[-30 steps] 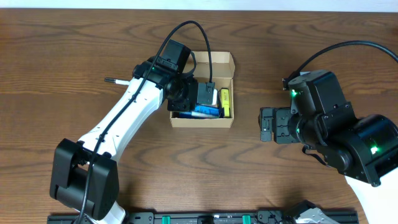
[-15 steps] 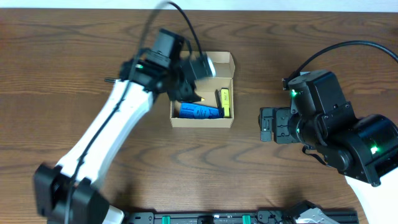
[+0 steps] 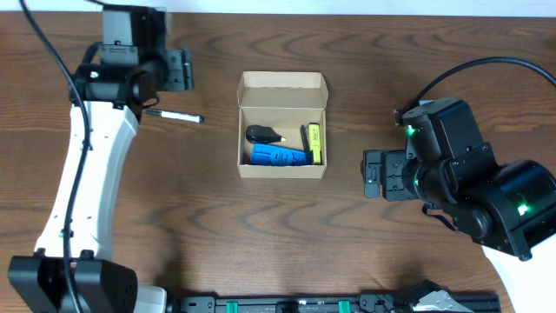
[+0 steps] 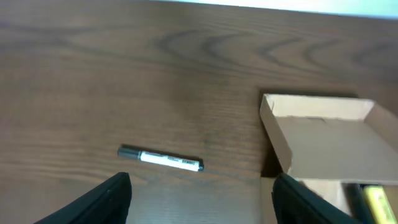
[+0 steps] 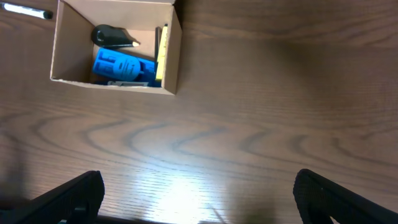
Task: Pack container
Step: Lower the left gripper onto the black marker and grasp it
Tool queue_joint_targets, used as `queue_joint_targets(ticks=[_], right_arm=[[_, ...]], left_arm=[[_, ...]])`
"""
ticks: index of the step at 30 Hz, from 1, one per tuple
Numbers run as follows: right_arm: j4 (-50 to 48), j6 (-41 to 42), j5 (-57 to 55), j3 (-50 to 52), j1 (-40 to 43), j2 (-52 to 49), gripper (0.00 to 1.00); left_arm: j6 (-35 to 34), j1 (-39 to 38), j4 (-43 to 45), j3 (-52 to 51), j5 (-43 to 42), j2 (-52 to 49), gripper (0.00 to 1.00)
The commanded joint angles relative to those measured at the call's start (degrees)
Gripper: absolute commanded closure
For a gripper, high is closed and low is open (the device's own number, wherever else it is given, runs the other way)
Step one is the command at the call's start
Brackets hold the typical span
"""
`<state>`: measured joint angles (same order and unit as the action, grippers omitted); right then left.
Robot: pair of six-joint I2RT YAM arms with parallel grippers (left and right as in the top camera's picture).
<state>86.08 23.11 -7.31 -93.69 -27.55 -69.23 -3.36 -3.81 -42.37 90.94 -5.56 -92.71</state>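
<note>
Plainly, the tan cardboard container sits flap-open mid-table on dark woodgrain, holding a bulky blue object. Left gripper hovers spread and empty near a slim white pen; right gripper likewise gapes.

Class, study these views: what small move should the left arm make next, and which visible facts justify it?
Probably lower the open left gripper over the white marker and close on it. The marker lies alone on the table, left of the container, which holds several items, and that empty gripper hovers above it.
</note>
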Motion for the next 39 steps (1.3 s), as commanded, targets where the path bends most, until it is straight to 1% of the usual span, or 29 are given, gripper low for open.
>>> queue_joint_targets(ticks=[1, 2, 4, 5, 8, 11, 14, 17, 21, 26, 31, 34, 37, 39], right_arm=[[0.1, -0.9, -0.1, -0.4, 0.2, 0.2, 0.01], [0.1, -0.9, -0.1, -0.4, 0.2, 0.2, 0.01], [0.1, -0.9, -0.1, -0.4, 0.2, 0.2, 0.01], [0.1, -0.9, -0.1, -0.4, 0.2, 0.2, 0.01], [0.1, -0.9, -0.1, -0.4, 0.2, 0.2, 0.01], [0.1, -0.9, -0.1, -0.4, 0.2, 0.2, 0.01], [0.1, -0.9, -0.1, -0.4, 0.2, 0.2, 0.01], [0.1, -0.9, -0.1, -0.4, 0.2, 0.2, 0.01], [0.1, -0.9, -0.1, -0.4, 0.2, 0.2, 0.01], [0.1, -0.9, -0.1, -0.4, 0.2, 0.2, 0.01], [0.1, -0.9, -0.1, -0.4, 0.2, 0.2, 0.01], [0.1, -0.9, -0.1, -0.4, 0.2, 0.2, 0.01], [0.1, -0.9, -0.1, -0.4, 0.2, 0.2, 0.01], [0.1, -0.9, -0.1, -0.4, 0.2, 0.2, 0.01]], left_arm=[[-5.4, 0.0, -0.2, -0.1, -1.3, -0.5, 0.11], [-5.5, 0.0, -0.2, -0.1, -2.0, -0.6, 0.05], [-6.3, 0.0, -0.2, -0.1, -1.9, -0.9, 0.05], [-8.9, 0.0, -0.3, -0.1, -1.9, -1.3, 0.04], [-21.3, 0.0, -1.7, -0.1, 0.4, -2.9, 0.05], [-37.1, 0.0, -4.4, -0.1, 3.9, -5.9, 0.04], [-45.2, 0.1, -5.7, -0.1, 4.1, -9.4, 0.04], [-49.8, 0.2, -5.8, 0.0, 4.1, -13.5, 0.04], [-53.6, 1.4, -5.8, 1.2, 2.4, -18.9, 0.04], [-56.7, 3.6, -6.1, 2.8, -3.3, -25.4, 0.04], [-57.9, 4.0, -7.4, 4.6, -3.0, -29.2, 0.04], [-59.8, 4.0, -8.7, 5.9, -2.8, -30.8, 0.04], [-59.9, 4.0, -10.4, 8.9, -2.6, -32.6, 0.04], [-59.9, 4.0, -12.3, 11.0, -0.9, -33.4, 0.04]])
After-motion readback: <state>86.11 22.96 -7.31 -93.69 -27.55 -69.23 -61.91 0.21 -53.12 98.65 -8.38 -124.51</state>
